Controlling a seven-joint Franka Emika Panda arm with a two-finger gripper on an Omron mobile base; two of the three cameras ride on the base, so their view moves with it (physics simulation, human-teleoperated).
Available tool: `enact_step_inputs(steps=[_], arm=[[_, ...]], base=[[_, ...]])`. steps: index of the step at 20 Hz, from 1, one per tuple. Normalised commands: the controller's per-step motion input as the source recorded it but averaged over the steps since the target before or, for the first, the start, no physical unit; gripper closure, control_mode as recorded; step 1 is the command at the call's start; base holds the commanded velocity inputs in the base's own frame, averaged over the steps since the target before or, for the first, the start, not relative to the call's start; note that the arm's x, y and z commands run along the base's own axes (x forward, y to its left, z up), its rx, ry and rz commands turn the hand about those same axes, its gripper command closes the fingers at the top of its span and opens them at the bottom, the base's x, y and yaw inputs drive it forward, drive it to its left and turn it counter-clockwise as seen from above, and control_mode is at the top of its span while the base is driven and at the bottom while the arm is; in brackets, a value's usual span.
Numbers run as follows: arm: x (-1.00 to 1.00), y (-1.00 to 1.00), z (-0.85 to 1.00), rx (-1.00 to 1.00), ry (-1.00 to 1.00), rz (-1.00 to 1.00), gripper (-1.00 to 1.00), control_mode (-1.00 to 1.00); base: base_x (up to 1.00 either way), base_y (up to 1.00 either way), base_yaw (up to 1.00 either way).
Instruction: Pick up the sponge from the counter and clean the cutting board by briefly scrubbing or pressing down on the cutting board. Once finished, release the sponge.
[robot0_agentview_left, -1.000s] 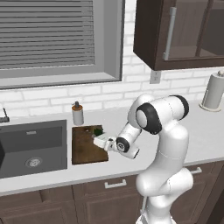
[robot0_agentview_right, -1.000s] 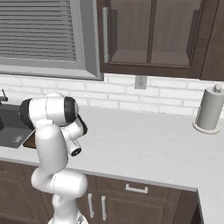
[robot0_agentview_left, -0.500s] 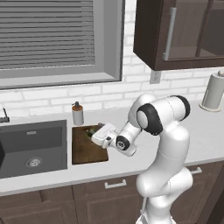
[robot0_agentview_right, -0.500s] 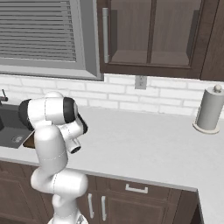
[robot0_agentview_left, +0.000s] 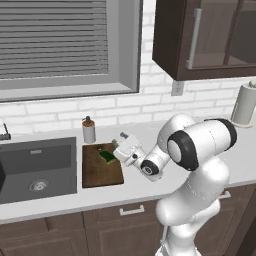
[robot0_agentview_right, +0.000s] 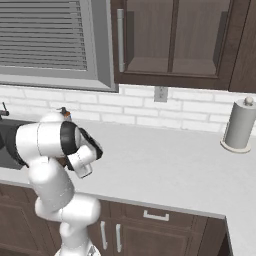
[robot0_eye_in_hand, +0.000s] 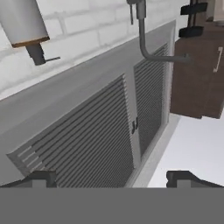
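The dark green sponge (robot0_agentview_left: 106, 156) lies on the dark brown cutting board (robot0_agentview_left: 100, 172), near its far right corner. The board rests on the light counter (robot0_agentview_left: 145, 187), just right of the sink. My gripper (robot0_agentview_left: 116, 147) hovers right beside the sponge, slightly above it, pointing left toward the window wall. In the hand view the gripper (robot0_eye_in_hand: 113, 178) is open: its fingertips (robot0_eye_in_hand: 41, 177) stand far apart with nothing between them, and behind them are the window blinds.
A soap dispenser (robot0_agentview_left: 89, 130) stands behind the board, also showing as the soap dispenser (robot0_eye_in_hand: 24, 22). The dark sink (robot0_agentview_left: 35, 167) with its faucet (robot0_eye_in_hand: 144, 35) is at the left. A paper towel roll (robot0_agentview_left: 243, 104) stands at the far right; upper cabinets (robot0_agentview_right: 170, 40) hang overhead.
The hand has risen a little off the board and tipped toward the window wall. The sponge has stayed on the cutting board.
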Motion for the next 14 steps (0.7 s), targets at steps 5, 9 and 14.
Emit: enact_step_inputs(steps=[5,9,14], arm=[[-0.94,0.0,1.0,0.16,-0.1,0.0,-1.0,-1.0],[-1.0,-0.09,1.0,0.13,-0.06,0.0,-1.0,-1.0],[-0.95,-0.12,1.0,0.14,-0.11,0.04,-1.0,-1.0]], base=[[0.0,0.0,0.0],[0.0,0.0,0.0],[0.0,0.0,0.0]])
